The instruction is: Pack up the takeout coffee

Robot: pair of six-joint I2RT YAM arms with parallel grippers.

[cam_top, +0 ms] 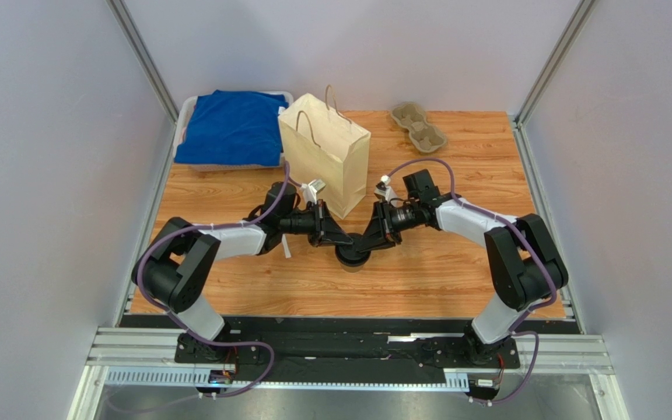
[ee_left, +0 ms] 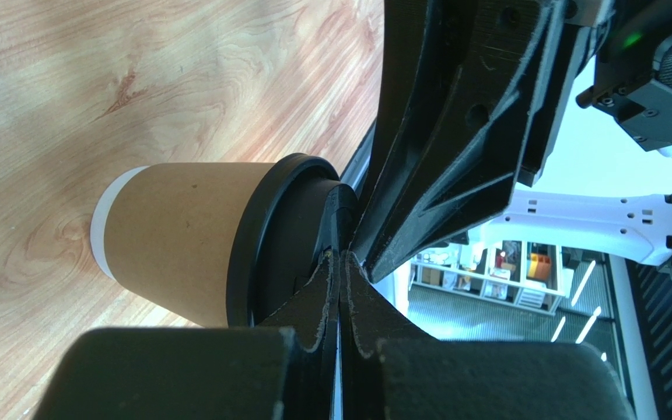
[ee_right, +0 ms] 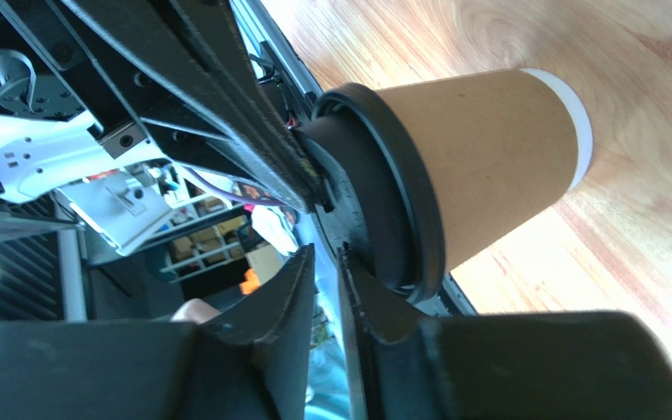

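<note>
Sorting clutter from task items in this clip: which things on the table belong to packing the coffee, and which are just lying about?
For the job: coffee cup, paper bag, pulp cup tray.
Lying about: blue cloth, white bin under it.

On the wooden table (cam_top: 453, 271), just ahead of the arm bases: the takeout coffee (cam_top: 353, 256), only its round black lid showing. Meeting right over it, tip to tip, the left gripper (cam_top: 338, 240) from the left and the right gripper (cam_top: 371, 238) from the right; jaw spacing unreadable from up here. Just behind them, an upright tan paper bag (cam_top: 326, 153) with thin loop handles. Further back on the left, a blue cloth (cam_top: 230, 127) lying in a white bin (cam_top: 186, 112). Back right, well apart from the bag, a grey-brown pulp cup tray (cam_top: 418, 125).
</note>
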